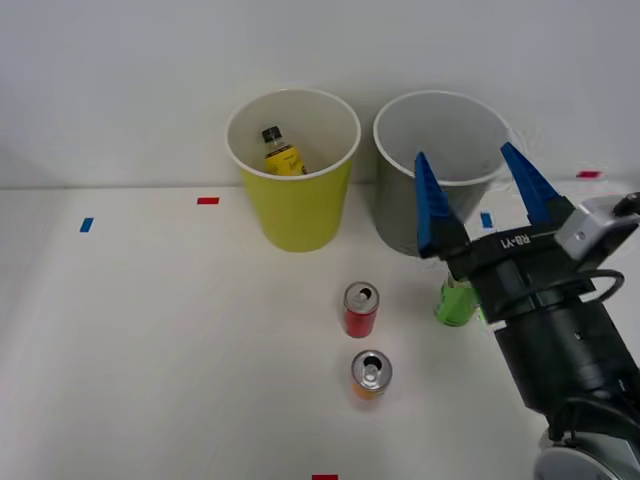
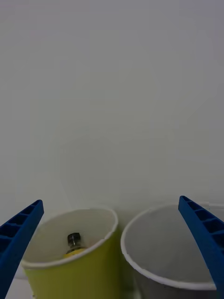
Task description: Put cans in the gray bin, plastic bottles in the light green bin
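On the desk (image 1: 150, 330), the light green bin (image 1: 296, 215) holds the yellow bottle (image 1: 282, 153). The red can (image 1: 361, 309) and orange can (image 1: 371, 374) stand nearby. The gray bin (image 1: 400, 215) looks empty. Rightmost, the gripper (image 1: 481, 200) hangs spread wide, empty, above the green bottle (image 1: 456, 303), probably next to grasp.

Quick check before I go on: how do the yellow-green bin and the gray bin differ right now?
The tapered round yellow-green bin holds a yellow-labelled, black-capped plastic bottle; the tapered round gray bin looks empty inside. The yellow-green bin stands to the robot's left, the gray bin to its right, behind the open right gripper. Both stand upright, have white rims and look alike in size.
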{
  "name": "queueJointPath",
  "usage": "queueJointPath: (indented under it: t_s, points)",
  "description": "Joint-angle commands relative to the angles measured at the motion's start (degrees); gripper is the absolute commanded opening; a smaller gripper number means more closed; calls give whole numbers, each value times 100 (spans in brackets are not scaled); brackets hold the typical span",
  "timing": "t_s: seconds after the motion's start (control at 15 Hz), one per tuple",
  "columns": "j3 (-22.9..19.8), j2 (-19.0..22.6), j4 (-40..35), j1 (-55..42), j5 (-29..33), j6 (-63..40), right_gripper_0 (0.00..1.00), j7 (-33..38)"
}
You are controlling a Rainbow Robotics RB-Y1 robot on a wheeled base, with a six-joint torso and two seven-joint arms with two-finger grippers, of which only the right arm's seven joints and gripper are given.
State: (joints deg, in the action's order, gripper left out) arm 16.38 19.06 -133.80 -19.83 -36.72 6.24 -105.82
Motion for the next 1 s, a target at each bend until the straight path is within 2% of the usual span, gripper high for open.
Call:
queueJointPath:
  t_s: [0.07,0.2,0.33,0.47,0.6,0.73,0.87,1.0]
  points:
    - [-381,476,-551,-1076,33,246,100,-44]
    - [-539,476,-542,-1445,42,316,100,-88]
    - [-627,204,-542,-1823,60,307,100,-124]
    - [-742,107,-524,-2218,25,272,100,-97]
    - [-733,-139,-524,-2499,-37,70,100,-71]
    - [-733,-561,-516,-2693,-37,-264,100,-106]
    - [-654,-895,-164,-2781,33,-79,100,-124]
    - [-618,-1018,354,-2728,86,395,100,-167]
